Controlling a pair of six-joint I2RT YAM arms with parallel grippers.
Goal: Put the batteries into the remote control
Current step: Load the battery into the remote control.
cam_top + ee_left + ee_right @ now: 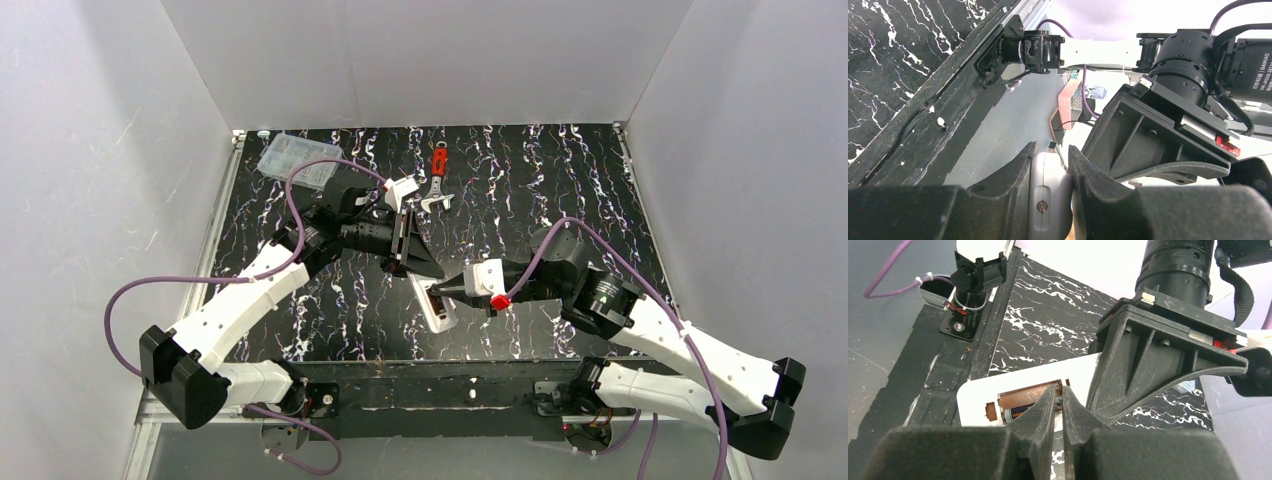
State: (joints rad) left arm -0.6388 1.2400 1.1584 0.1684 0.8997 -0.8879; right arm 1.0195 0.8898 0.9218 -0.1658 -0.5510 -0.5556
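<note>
My left tool is clamped on the remote control, over the desk near mid-front. My right tool has tips nearly together on the battery in the recess; pinching it, unclear. Press it flat, keep the remote steady.

The table is a black slab veined with white streaks. A clear plastic box with small compartments lies on it at the far left corner. To the right of the box, well apart from it, lies a red-handled wrench, its metal head pointing toward the near edge.
</note>
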